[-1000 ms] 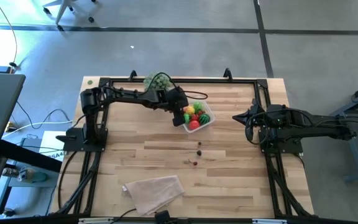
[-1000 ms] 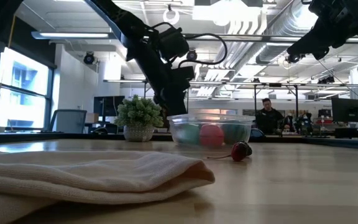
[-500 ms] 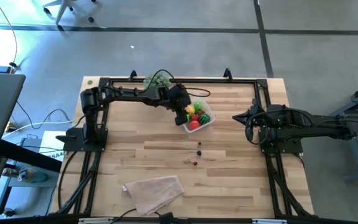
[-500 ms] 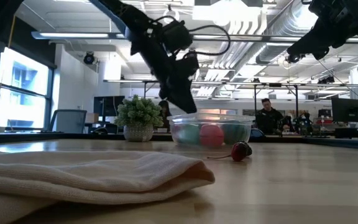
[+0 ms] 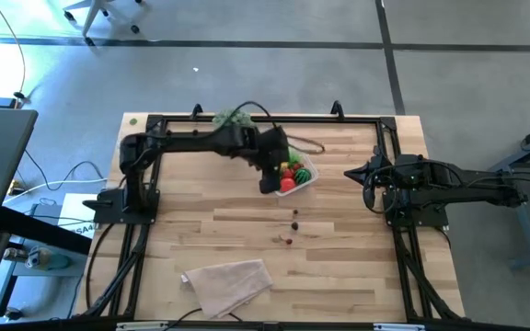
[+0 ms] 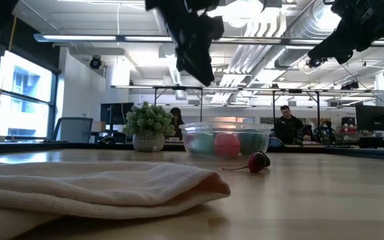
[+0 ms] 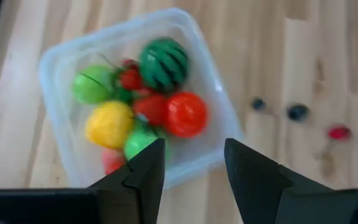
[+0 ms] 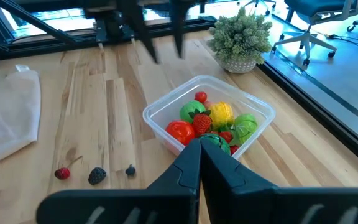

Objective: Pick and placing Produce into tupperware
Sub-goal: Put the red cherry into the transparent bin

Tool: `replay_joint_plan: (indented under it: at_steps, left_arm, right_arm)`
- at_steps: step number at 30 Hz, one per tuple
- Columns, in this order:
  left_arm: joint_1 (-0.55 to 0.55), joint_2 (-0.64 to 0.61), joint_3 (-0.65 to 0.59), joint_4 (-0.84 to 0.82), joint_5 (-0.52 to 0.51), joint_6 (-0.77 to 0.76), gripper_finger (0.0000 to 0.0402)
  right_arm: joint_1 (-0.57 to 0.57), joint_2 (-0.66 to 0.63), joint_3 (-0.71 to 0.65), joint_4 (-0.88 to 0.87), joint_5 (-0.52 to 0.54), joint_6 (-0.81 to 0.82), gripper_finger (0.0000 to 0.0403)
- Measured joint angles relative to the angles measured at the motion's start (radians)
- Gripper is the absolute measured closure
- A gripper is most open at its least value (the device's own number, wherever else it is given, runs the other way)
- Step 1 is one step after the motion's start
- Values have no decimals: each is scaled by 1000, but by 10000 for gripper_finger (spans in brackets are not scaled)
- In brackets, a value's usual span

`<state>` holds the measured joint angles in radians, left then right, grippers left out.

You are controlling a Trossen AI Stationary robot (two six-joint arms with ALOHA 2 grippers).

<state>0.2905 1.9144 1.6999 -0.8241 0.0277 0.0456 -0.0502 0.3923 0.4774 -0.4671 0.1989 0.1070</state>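
A: How did the jaws stand?

B: The left gripper (image 7: 191,165) had its jaws apart with nothing between them. In the low view (image 6: 193,47) it hung in the upper middle of the frame, above the tupperware (image 6: 227,141). The right gripper (image 8: 199,163) had its jaws pressed together, empty, and sat at the right edge of the table (image 5: 339,267) in the high view (image 5: 355,173).

A: And the container?

B: In the high view the tupperware (image 5: 300,176) sat upper centre on the wood, partly under the left gripper (image 5: 270,180). In the left wrist view it filled the upper left of the frame (image 7: 61,62), holding produce: a striped green watermelon (image 7: 164,63), a red tomato (image 7: 184,114), a yellow fruit (image 7: 109,124) and a green apple (image 7: 92,85), packed close together.

A: Anything loose?

B: Yes. In the right wrist view, at lower left, three small pieces lay on the table apart from the tupperware (image 8: 160,115): a red berry (image 8: 61,173), a dark berry (image 8: 97,176) and a tiny dark one (image 8: 130,170), in a row near one another.

A: What else was there?

B: A beige cloth (image 5: 228,282) lay at lower centre of the high view, well apart from the box. A bushy green plant (image 8: 241,34) stood near the table's far edge, upper right in the right wrist view. A person (image 6: 286,123) showed in the room behind, right of centre in the low view.
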Motion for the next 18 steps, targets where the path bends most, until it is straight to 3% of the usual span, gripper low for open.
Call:
replay_joint_plan:
  at_steps: [10,14,18]
  left_arm:
    - [-206,-72,8,-180,-198,-63,270]
    - [-273,-96,-45,-118,-207,-76,281]
    - [-337,-146,-190,32,-199,-84,291]
  right_arm:
    - [0,0,0,0,0,0,402]
    - [0,0,0,0,0,0,402]
    - [0,0,0,0,0,0,402]
